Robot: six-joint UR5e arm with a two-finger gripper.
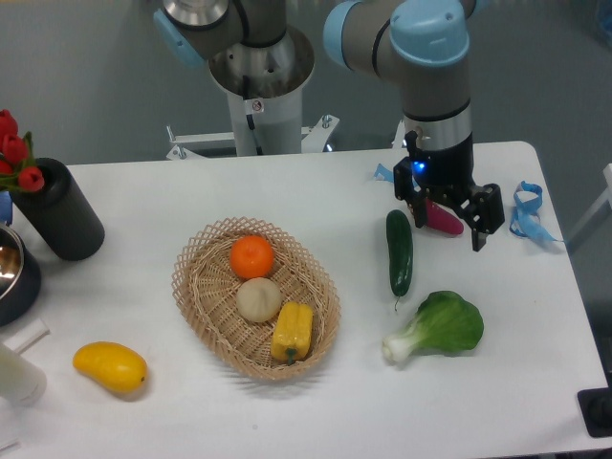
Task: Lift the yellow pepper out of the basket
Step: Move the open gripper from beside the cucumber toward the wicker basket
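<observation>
Three things lie in the basket (196, 287): an orange (252, 256) at the far end, a pale round ball (258, 299) in the middle, and the yellow pepper (293, 332) at the near right end, touching the ball and close to the wicker rim. The gripper (449, 222) hangs well apart from it, over the right side of the worktop (143, 411) beside a cucumber (400, 251), its jaws spread wide and holding nothing; a pink object (442, 217) lies below them on the worktop. To do this well, I judge the arm should travel left and nearer, descend vertically over the pepper, and close across its narrower ridged sides, keeping one finger clear of the ball and the other clear of the rim.
</observation>
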